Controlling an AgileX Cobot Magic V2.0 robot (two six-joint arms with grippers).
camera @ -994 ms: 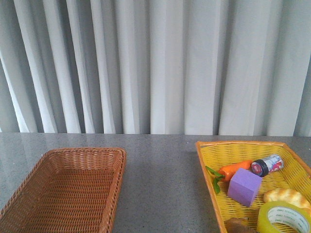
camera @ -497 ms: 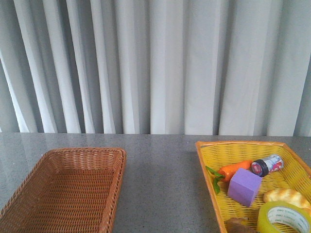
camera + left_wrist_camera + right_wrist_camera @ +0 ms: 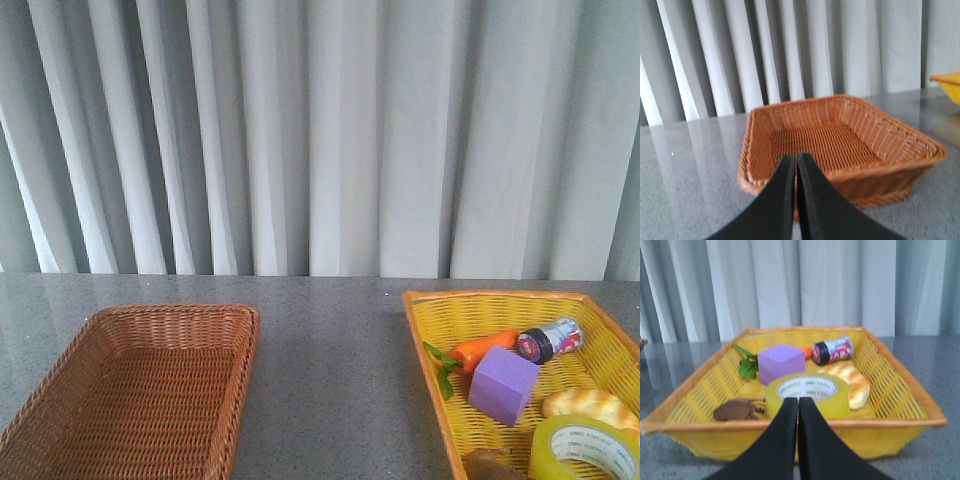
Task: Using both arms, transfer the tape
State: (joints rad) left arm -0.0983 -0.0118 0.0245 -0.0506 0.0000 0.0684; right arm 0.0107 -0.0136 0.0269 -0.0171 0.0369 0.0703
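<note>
The yellow tape roll lies flat in the near part of the yellow basket, white printed core up. It also shows in the right wrist view, just beyond my right gripper, which is shut and empty on the near side of the basket's rim. My left gripper is shut and empty, low over the table in front of the brown wicker basket. Neither arm shows in the front view.
The yellow basket also holds a purple foam cube, a toy carrot, a small jar, a bread roll and a brown item. The brown basket sits at the left. Grey curtains hang behind the table.
</note>
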